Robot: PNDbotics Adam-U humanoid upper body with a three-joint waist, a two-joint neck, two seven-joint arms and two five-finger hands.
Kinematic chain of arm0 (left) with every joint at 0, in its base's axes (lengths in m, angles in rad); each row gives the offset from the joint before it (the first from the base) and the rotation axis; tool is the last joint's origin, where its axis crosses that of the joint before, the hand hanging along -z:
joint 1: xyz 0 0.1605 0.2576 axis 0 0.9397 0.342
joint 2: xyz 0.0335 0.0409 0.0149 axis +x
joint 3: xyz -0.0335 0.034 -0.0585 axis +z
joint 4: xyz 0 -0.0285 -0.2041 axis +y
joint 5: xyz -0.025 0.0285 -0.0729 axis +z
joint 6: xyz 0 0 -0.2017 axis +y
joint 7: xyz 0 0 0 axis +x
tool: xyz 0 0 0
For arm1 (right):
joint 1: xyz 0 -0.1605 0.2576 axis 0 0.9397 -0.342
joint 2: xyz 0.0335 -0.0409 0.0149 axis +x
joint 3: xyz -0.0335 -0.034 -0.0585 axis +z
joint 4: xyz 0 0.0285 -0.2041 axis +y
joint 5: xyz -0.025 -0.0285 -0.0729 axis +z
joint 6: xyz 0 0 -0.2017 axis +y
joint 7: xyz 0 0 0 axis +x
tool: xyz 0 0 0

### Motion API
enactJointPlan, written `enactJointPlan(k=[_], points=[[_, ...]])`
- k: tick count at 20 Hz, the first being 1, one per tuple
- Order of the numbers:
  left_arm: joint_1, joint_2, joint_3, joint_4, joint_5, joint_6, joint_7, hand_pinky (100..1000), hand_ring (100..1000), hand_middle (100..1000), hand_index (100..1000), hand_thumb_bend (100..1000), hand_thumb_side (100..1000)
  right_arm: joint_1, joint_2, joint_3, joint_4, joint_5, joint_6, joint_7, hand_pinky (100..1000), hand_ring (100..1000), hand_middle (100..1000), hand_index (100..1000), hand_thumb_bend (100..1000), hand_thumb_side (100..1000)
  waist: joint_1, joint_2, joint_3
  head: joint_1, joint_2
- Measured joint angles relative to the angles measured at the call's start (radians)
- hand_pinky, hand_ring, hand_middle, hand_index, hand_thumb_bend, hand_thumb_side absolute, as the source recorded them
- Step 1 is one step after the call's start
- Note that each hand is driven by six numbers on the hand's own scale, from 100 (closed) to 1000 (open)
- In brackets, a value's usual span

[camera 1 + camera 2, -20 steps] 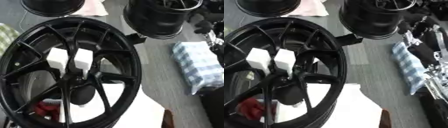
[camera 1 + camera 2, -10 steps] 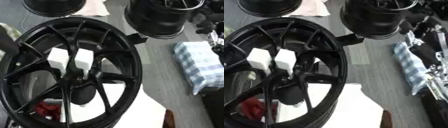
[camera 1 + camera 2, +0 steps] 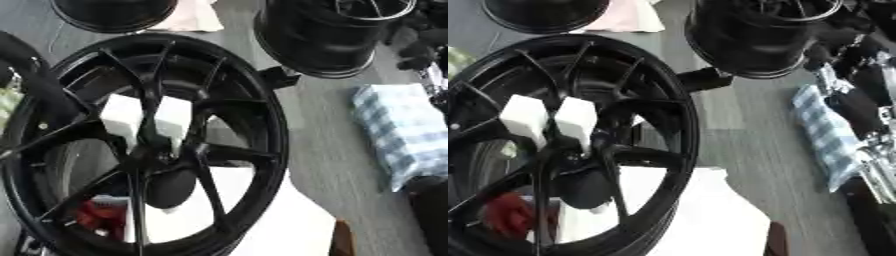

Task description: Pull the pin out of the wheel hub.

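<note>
Grey bench (image 3: 332, 150) carries a rigid, heavy wheel hub (image 3: 144, 145) centre-left; no pin discernible; neither hand's state can be told.

Both eye views look steeply down from the robot's head, close over the black wheel (image 3: 144, 145) on a grey table (image 3: 328, 150); the right eye sits slightly rightward, and both share wheel and cloth (image 3: 829, 135)

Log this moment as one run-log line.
stage: approach | wheel: flat on table | hub: untouched | left arm: over wheel's left rim | right arm: right edge, idle | pin: not discernible
</note>
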Motion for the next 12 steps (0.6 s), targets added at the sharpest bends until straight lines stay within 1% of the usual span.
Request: enactJointPlan(k=[3,5,7,8,9,12], points=[[-0.021,-0.025,-0.006,0.0,0.009,0.024,-0.024,886,764,665,878,100,710,-0.004,-0.002,0.002,0.0,-0.001,0.0,0.001,635,681,586,690,255,335,0.0,0.0,-0.005,0.006,0.0],[-0.031,-0.037,-0.008,0.0,0.01,0.052,-0.037,884,759,655,881,100,716,-0.008,-0.002,0.004,0.0,-0.004,0.002,0.002,635,681,586,690,255,335,-0.001,0.0,-0.007,0.006,-0.001],[-0.042,-0.05,-0.011,0.0,0.001,0.096,-0.042,886,759,653,884,100,728,-0.009,-0.002,0.005,0.0,-0.006,0.003,0.003,635,681,586,689,255,336,-0.002,0.0,-0.013,0.007,-0.001],[-0.044,-0.055,-0.011,0.0,-0.007,0.121,-0.04,891,766,661,888,100,733,-0.012,-0.002,0.005,0.0,-0.007,0.004,0.004,635,681,586,689,244,335,-0.001,0.0,-0.015,0.01,-0.001],[-0.045,-0.061,-0.011,0.0,-0.015,0.147,-0.037,897,774,673,891,100,732,-0.016,-0.002,0.005,0.0,-0.008,0.004,0.004,635,681,586,690,256,336,0.0,0.0,-0.018,0.012,-0.001],[-0.046,-0.079,-0.011,0.0,-0.045,0.22,-0.028,922,807,709,894,107,716,-0.029,-0.002,0.006,0.0,-0.011,0.005,0.005,635,682,586,689,256,337,0.005,0.002,-0.032,0.023,-0.001]])
